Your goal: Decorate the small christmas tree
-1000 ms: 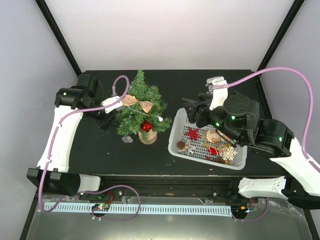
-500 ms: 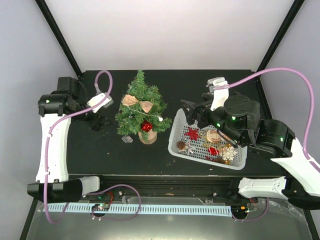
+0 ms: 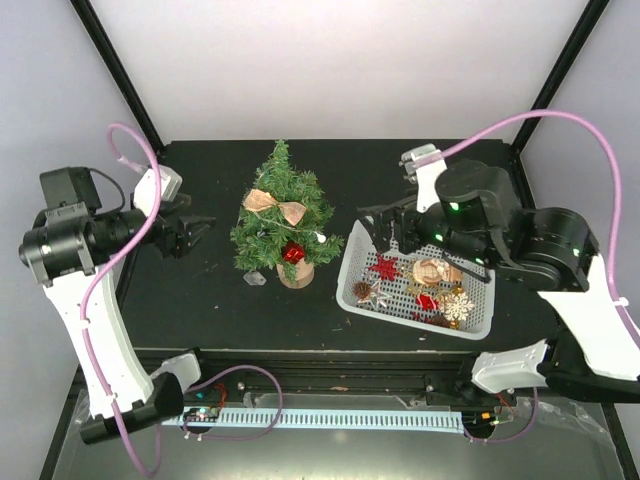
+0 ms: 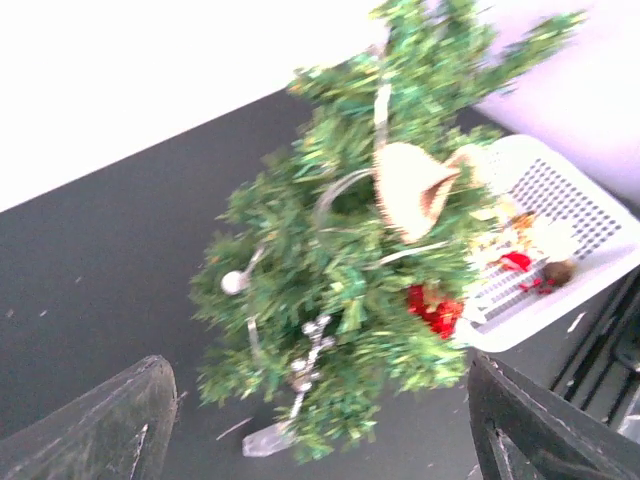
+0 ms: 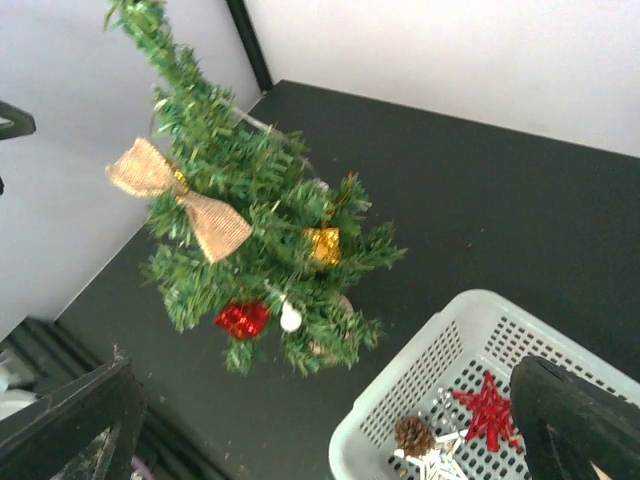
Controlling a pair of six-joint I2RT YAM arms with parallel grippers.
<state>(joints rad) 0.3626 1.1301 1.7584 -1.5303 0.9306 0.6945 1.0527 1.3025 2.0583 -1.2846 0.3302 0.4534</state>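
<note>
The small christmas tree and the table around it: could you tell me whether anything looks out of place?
A small clear piece hangs on a beaded strand beside the tan wooden stump of the small green christmas tree, hung on a branch, not in the white perforated basket. It looks in place.
</note>
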